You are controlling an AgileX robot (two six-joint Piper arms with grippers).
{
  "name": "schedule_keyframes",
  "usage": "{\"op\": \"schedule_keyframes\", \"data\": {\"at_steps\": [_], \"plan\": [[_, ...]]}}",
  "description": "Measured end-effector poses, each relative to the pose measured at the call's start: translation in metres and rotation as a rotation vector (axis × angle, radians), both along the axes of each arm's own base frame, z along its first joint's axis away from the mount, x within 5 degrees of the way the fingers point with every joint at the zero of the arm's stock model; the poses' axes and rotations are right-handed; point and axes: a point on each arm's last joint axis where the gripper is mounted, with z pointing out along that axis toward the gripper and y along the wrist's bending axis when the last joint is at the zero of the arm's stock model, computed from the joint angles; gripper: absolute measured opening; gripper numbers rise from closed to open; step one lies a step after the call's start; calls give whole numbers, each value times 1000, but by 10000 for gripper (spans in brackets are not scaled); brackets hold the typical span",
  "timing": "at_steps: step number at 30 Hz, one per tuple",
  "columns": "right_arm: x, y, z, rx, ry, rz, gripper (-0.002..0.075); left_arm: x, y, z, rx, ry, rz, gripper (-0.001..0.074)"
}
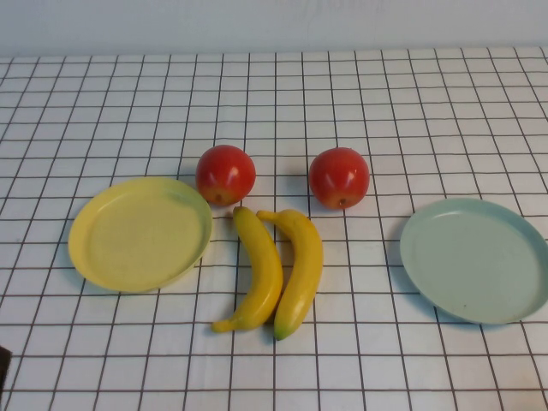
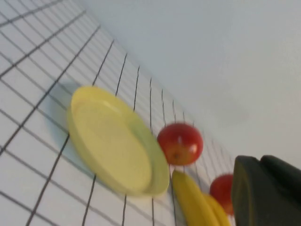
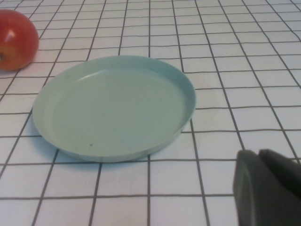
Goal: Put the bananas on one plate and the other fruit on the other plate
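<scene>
Nothing is sorted yet: both bananas [image 1: 272,272] lie mid-table between the empty yellow plate [image 1: 103,257] on the left and the empty blue-green plate [image 1: 514,295] on the right, two red apples [image 1: 226,174] just behind. The left gripper [image 2: 268,193] and right gripper [image 3: 268,188] show only partly, apparently parked near; their fingers are closed on nothing

From my station I see a white tablecloth [image 1: 411,120] ruled in a black grid covering the whole table. At twelve o'clock it meets a plain pale wall [image 1: 274,24]. Light falls soft and even.
</scene>
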Motion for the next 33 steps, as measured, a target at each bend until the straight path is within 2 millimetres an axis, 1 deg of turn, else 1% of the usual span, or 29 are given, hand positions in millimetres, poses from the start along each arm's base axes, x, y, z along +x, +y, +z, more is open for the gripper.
{"op": "schedule_keyframes", "data": {"at_steps": [2,3,7,8,10,13,16,20,24,29,33], "plan": [[0,0,0,0,0,0,-17,-3,-6,2,88,32,-78,-5],[0,0,0,0,0,0,-17,-4,-8,8,133,19,-107,-5],[0,0,0,0,0,0,-17,-9,-11,51,386,-100,-155,-5],[0,0,0,0,0,0,-17,-9,-11,63,450,-118,-162,-5],[0,0,0,0,0,0,-17,-5,-13,80,563,-116,-189,-5],[0,0,0,0,0,0,-17,10,-17,99,689,-57,-258,-5],[0,0,0,0,0,0,-17,29,-21,111,774,19,-340,-5],[0,0,0,0,0,0,-17,58,-29,126,860,117,-491,-5],[0,0,0,0,0,0,-17,87,-40,129,887,216,-646,-5],[0,0,0,0,0,0,-17,119,-63,120,950,291,-855,-5],[0,0,0,0,0,0,-17,140,-82,114,1052,331,-958,-5]]}}
